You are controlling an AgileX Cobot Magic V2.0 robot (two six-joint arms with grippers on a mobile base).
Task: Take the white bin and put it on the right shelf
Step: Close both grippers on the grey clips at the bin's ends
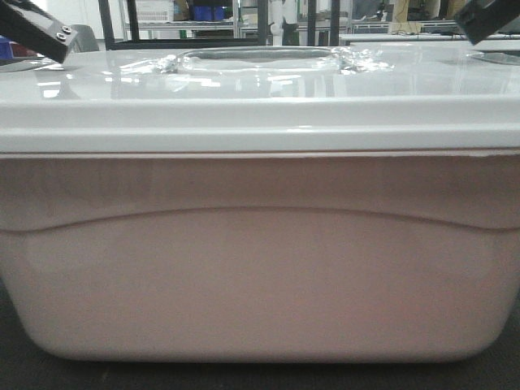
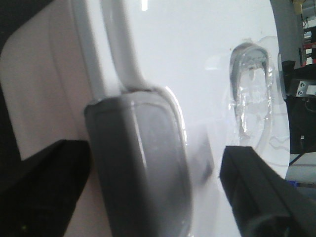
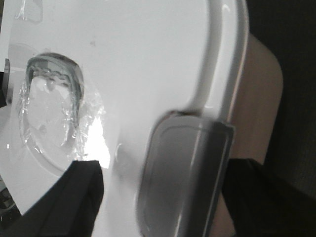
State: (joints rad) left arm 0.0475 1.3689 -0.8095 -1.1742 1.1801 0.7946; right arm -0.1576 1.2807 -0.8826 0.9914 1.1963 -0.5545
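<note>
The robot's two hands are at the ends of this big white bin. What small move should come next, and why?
Probably close both hands. The left hand and right hand each sit open astride a grey clip at an end of the white bin, which rests on the dark surface, so a firm grip comes before lifting.

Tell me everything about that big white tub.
The white bin is a tub with a cloudy pinkish plastic body and rounded corners, standing upright on a dark surface. Its glossy white lid is on, with a recessed clear handle and grey end latches. The left gripper and right gripper, both open, each straddle a latch.
</note>
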